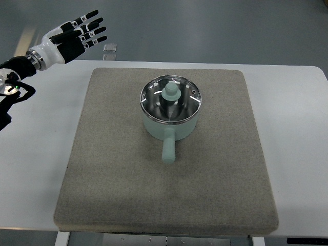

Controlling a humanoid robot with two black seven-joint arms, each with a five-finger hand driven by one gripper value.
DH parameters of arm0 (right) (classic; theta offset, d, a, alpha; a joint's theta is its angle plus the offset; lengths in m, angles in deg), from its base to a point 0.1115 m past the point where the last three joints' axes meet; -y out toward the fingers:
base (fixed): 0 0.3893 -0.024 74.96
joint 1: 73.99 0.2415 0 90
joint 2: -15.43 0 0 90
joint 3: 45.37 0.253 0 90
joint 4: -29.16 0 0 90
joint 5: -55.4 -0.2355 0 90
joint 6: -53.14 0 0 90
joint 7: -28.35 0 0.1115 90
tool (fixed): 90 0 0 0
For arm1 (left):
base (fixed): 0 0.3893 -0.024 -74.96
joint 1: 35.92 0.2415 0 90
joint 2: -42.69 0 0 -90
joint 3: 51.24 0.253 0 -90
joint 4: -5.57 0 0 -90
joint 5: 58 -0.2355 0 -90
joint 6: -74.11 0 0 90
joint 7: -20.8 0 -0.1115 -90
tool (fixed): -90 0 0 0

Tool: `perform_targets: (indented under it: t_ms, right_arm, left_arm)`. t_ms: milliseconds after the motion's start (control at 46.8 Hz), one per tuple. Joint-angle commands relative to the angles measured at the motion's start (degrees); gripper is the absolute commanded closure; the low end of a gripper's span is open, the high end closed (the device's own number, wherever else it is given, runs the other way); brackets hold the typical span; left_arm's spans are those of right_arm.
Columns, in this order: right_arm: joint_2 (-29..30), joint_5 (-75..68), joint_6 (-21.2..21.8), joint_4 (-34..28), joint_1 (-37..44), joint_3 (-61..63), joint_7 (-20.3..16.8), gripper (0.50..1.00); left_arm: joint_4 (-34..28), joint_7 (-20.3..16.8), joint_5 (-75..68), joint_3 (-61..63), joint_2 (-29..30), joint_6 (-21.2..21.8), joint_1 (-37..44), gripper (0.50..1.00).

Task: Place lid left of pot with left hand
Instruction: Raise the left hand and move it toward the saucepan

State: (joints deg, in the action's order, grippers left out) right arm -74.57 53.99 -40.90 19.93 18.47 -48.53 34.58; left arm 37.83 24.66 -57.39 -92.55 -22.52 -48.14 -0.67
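A pale green pot (169, 123) stands in the middle of a grey mat (128, 174), its handle pointing toward the near edge. A glass lid (171, 100) with a metal rim and a green knob (171, 91) sits on the pot. My left hand (84, 31) hovers at the upper left, beyond the table's far edge and well away from the pot. Its fingers are spread and hold nothing. The right hand does not show.
The mat lies on a white table (292, 128). A small clear square object (110, 48) rests on the floor just past the table's far edge, near my left hand. Bare mat lies left of the pot.
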Motion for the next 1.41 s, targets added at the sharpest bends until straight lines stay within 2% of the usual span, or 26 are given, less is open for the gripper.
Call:
perform_targets:
  t_ms: [0,918,1174,1388]
  right_arm:
    - [0.0,0.0,0.0,0.0,0.01,0.0,0.0,0.579]
    - [0.0,0.0,0.0,0.0,0.01,0.0,0.0,0.579]
    - [0.0,0.0,0.0,0.0,0.01,0.0,0.0,0.579]
    - [0.0,0.0,0.0,0.0,0.01,0.0,0.0,0.579]
  left_arm:
    - [0.08,-0.26,-0.08,0.0,0.0,0.0,0.09,0.506]
    - [0.17,-0.43,-1.05,0.97,0.18,-2.63,0.09,0.506]
    - [-0.09,-0.43,-8.51,1.05,0.18,-2.74,-0.61,0.506]
    - [-0.27,-3.68,-15.37,1.05,0.27,-2.74,-0.7,0.506]
